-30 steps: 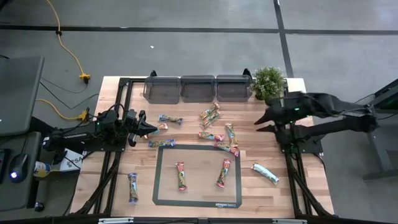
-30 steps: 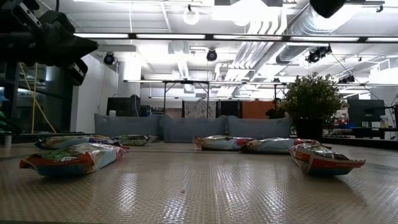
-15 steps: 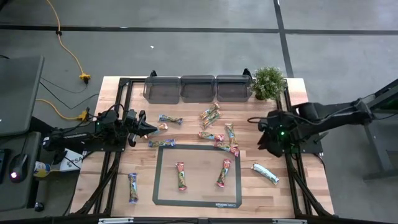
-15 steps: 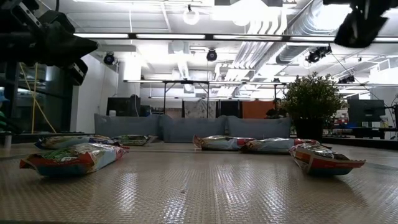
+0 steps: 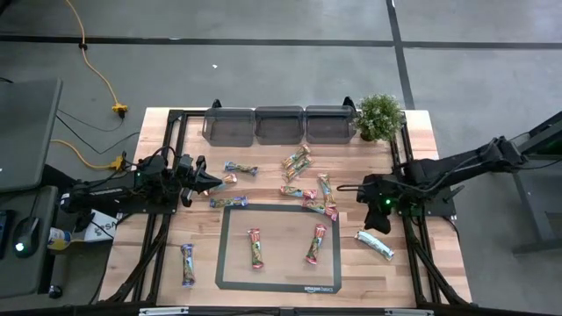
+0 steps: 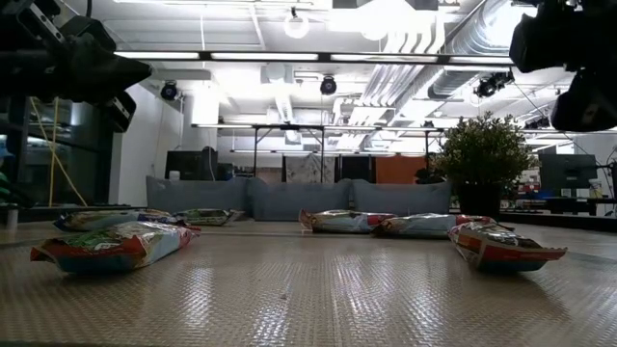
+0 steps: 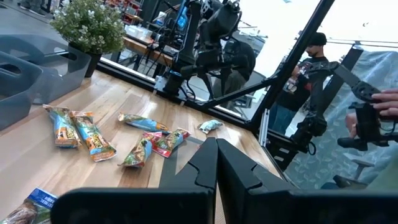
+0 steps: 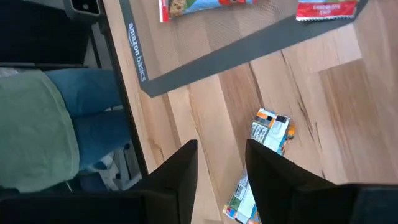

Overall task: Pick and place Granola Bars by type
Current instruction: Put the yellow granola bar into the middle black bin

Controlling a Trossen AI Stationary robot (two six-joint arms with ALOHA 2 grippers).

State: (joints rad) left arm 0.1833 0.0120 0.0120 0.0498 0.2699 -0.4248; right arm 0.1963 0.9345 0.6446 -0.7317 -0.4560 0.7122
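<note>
Several granola bars lie flat on the wood table (image 5: 176,228) and on the dark-framed mat (image 5: 279,283): two on the mat (image 5: 255,247) (image 5: 317,243), a cluster behind it (image 5: 312,197), and a white-blue bar (image 5: 375,244) right of the mat. My right gripper (image 5: 363,198) hangs open and tipped down over the table's right side, a little behind that bar (image 8: 270,130); nothing is between its fingers (image 8: 221,144). My left gripper (image 5: 211,182) waits shut and level at the table's left (image 7: 216,163).
Three grey bins (image 5: 279,124) stand along the far edge, with a potted plant (image 5: 379,116) at their right. A person in jeans (image 8: 37,124) stands past the table's near edge. Bare wood lies between the mat and the white-blue bar.
My right gripper has come down from beside the plant toward the near edge and the white-blue bar. On the way it rolled and tipped from nearly level to pointing steeply down. Its fingers stay apart.
</note>
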